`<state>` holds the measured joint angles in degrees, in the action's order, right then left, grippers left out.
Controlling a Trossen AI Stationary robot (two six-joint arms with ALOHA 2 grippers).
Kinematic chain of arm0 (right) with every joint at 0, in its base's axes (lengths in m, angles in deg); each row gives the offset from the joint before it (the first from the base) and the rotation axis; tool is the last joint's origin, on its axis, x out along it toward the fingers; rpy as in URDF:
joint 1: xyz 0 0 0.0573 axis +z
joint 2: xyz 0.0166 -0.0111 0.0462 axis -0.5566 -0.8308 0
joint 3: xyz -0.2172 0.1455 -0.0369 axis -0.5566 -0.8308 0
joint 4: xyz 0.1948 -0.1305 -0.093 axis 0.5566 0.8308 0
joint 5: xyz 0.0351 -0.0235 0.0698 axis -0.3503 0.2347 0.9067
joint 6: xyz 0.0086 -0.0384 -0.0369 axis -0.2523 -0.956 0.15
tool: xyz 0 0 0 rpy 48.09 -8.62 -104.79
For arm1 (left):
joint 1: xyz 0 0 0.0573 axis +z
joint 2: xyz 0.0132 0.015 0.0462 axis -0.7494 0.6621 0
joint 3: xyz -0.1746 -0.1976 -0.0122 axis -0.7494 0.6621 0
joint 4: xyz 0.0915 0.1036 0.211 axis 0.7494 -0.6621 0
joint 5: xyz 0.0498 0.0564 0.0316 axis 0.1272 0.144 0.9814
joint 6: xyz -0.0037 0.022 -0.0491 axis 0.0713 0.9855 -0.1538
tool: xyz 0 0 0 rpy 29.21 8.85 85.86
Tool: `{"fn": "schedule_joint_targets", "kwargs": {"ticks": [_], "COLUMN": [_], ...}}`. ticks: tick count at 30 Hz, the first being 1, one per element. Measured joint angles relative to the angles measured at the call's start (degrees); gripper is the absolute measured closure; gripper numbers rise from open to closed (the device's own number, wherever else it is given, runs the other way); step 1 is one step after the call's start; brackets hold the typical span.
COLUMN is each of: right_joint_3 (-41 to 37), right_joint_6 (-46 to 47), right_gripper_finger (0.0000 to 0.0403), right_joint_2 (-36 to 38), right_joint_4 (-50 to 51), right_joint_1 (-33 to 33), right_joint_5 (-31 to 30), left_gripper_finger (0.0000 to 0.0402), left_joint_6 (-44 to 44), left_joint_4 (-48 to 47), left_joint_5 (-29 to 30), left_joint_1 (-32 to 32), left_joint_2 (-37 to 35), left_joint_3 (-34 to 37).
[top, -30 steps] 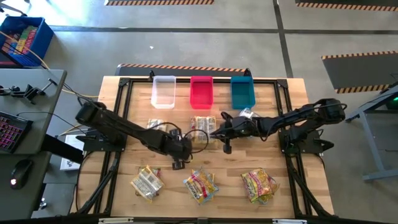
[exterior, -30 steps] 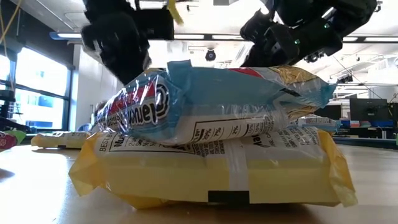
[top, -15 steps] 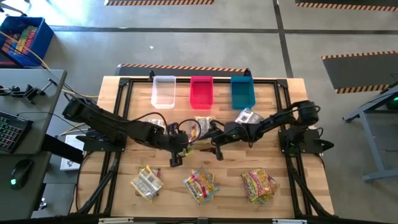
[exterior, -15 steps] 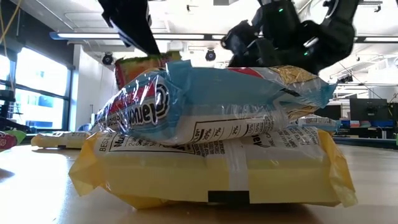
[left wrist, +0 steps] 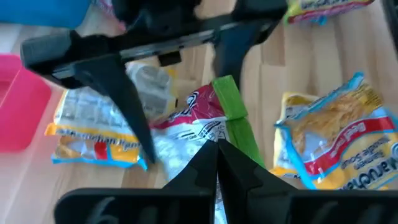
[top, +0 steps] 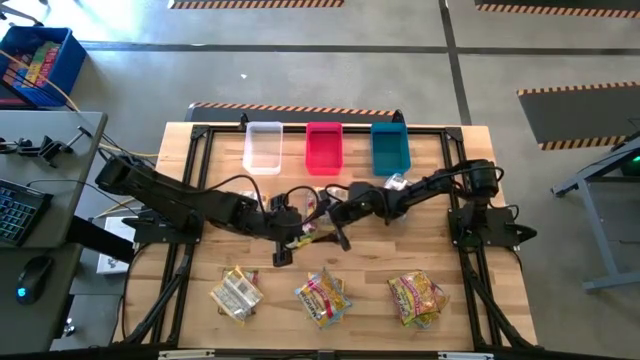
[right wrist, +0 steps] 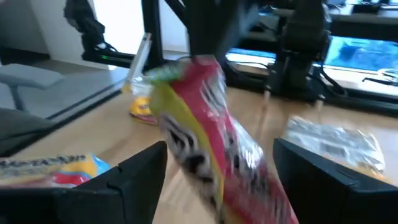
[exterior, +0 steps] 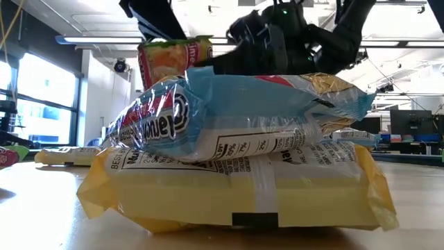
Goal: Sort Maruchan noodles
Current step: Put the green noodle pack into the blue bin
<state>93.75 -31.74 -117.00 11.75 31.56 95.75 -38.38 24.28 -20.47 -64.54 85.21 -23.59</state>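
My left gripper point(left wrist: 217, 149) is shut on a red, green-edged Maruchan noodle packet point(left wrist: 205, 121) and holds it over the middle of the table point(top: 308, 236). My right gripper point(right wrist: 221, 143) is open and level. Its two fingers stand on either side of the same packet point(right wrist: 211, 149) with a gap on each side, coming from the table's right point(top: 335, 225). In the low view the packet point(exterior: 173, 59) hangs in the air under the left gripper point(exterior: 156, 17), with the right gripper point(exterior: 277, 42) beside it. My left gripper pinches the red packet by its near, silvery-white end point(left wrist: 200, 148) between its two fingers. The fingers slant down from the table's left. The packet sticks out beyond the fingertips toward my right gripper and is lifted clear of the table.
Clear point(top: 263, 146), red point(top: 323, 147) and teal point(top: 390, 147) bins stand along the far edge. Three noodle piles lie near the front edge point(top: 236, 293), point(top: 322, 298), point(top: 416, 297). A silvery packet point(top: 397, 183) lies before the teal bin, and a yellow-blue one point(left wrist: 93, 134) lies under the arms.
My left gripper has risen with the red packet, lifting it clear of the table. My right gripper has moved toward the table's left, up to the packet, and has tipped from a slant to nearly level.
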Motion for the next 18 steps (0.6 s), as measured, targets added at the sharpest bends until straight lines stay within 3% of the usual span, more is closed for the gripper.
{"fn": "schedule_joint_targets", "kwargs": {"ticks": [8,18], "right_joint_3": [1.4,1.4], "right_joint_6": [-0.9,-0.4], "right_gripper_finger": [0.0157,0.0271], "right_joint_2": [0.0,0.0], "right_joint_4": [3.5,3.4], "right_joint_1": [-0.5,-1.1], "right_joint_5": [0.9,0.9], "left_gripper_finger": [0.0401,0.0401], "left_joint_6": [1.2,0.7], "left_joint_4": [0.8,0.2], "left_joint_5": [1.3,6.0], "left_joint_1": [0.7,0.6], "left_joint_2": [-2.0,-4.6], "left_joint_3": [0.0,0.0]}}
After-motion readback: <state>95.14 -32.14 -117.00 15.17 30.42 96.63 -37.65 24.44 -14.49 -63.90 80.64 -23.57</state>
